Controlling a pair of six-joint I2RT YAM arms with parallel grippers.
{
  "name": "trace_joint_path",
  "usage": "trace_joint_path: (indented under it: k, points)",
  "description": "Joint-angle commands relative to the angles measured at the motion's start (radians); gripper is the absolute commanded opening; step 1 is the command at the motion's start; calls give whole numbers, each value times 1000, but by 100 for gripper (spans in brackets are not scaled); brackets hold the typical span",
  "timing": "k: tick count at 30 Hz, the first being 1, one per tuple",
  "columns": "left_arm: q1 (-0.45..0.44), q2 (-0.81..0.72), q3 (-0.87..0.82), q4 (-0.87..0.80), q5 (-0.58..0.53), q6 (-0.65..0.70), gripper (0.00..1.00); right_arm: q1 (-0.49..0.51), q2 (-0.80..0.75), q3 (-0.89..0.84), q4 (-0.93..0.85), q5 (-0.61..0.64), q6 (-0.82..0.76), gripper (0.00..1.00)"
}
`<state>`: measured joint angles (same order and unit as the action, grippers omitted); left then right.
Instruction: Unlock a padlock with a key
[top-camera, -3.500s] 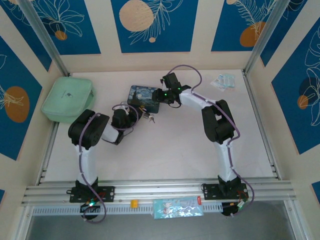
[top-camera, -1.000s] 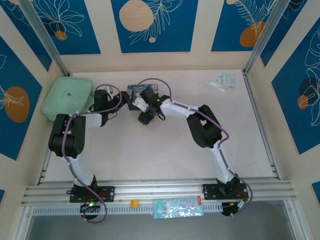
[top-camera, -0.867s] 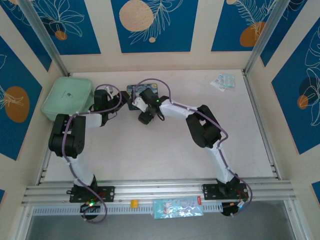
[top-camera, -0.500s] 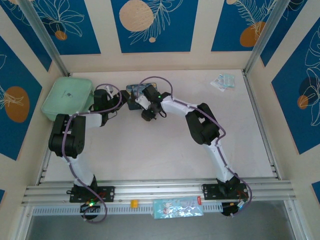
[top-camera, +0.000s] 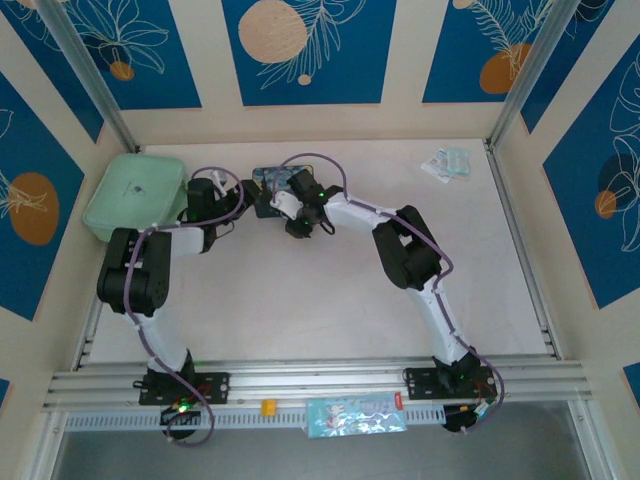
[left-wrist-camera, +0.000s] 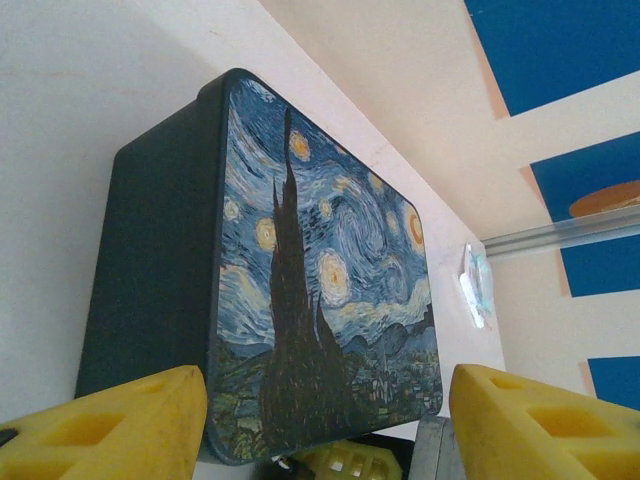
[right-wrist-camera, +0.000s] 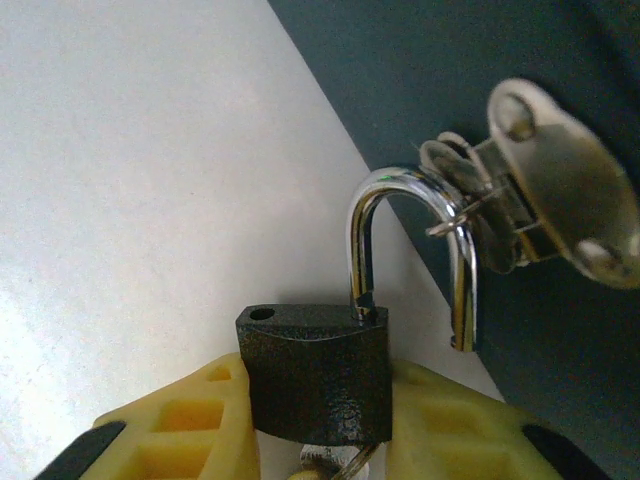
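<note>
my right gripper (right-wrist-camera: 318, 400) clamps the padlock (right-wrist-camera: 315, 365) upright between its fingers (right-wrist-camera: 190, 425); the shackle (right-wrist-camera: 400, 188) stands open, one leg free, a thin ring (right-wrist-camera: 447, 165) looped on it, the tin (right-wrist-camera: 420, 60) just behind; my left gripper (left-wrist-camera: 325, 405) gapes wide, empty, facing that tin.

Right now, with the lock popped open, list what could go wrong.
1. The shackle appears hooked through the hasp of the tin; pulling the padlock with the right pincer may drag the tin.
2. The left pincer stands open, so nothing visibly braces the tin.
3. The key beneath the padlock could snag or slip out.
</note>
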<state>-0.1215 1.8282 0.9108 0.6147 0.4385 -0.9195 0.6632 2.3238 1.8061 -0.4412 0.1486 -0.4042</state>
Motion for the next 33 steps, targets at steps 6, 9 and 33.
trace_joint_path:
  k: [6,9,33]
  points:
    - [13,-31,-20,36,32,-15,65,-28,-78,-79,126,-107,-39,0]
    - [13,-23,-12,32,35,-13,65,-27,-77,-90,167,-93,-58,0]
    - [13,-44,-35,34,47,-35,64,-5,34,-36,397,-75,-487,0]
